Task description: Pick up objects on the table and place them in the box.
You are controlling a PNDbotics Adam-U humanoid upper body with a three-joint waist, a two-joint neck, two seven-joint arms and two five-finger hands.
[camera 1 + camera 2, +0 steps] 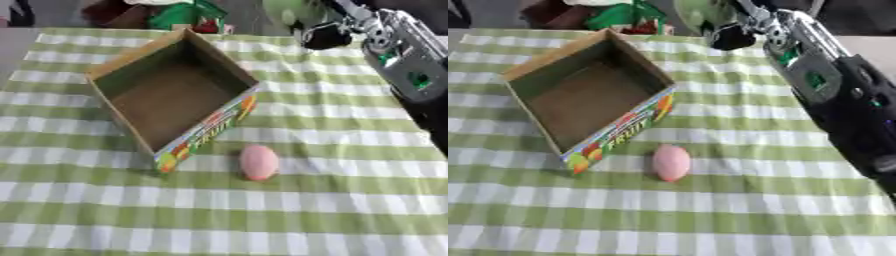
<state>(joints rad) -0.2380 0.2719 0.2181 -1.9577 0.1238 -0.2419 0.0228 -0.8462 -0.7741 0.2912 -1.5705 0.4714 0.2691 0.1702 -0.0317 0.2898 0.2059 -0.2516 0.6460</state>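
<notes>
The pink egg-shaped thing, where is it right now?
The pink egg-shaped thing lies on the checked tablecloth, near the middle of the view, just right of the cardboard box's printed near corner and outside it.

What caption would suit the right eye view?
Robot's right hand lifts a green object beyond an empty cardboard box; a pink egg-shaped object lies on checked cloth.

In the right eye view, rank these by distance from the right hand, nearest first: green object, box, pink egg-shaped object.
From the right hand:
1. Green object, at the hand, far edge.
2. Box, left of the hand.
3. Pink egg-shaped object, nearest the camera.
</notes>
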